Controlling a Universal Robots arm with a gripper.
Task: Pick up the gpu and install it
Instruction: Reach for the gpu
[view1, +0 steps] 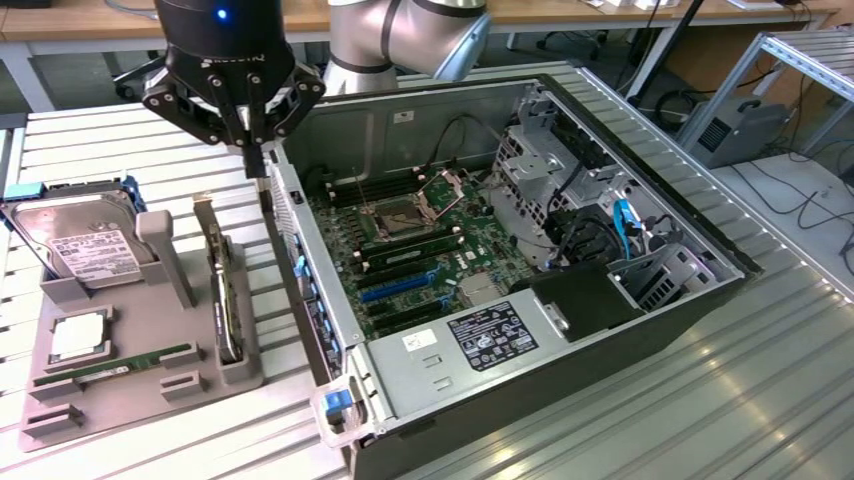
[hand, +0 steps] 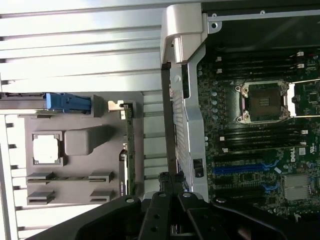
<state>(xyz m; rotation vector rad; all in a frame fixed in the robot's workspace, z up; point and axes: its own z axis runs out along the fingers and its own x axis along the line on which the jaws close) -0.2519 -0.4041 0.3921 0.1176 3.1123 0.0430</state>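
The black robot gripper hangs clenched on nothing above the left wall of the open grey metal computer case. The thin black-and-green gpu card stands on edge in the grey plastic holder tray, just beside the case on the exterior view's left.

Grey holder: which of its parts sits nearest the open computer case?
The gpu, the thin card in the slot at the holder's edge beside the computer case; the hard drive, processor and RAM stick sit farther away.

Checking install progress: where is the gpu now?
On the exterior view's left, the gpu stands on edge in the grey holder, between the hard drive and the case.
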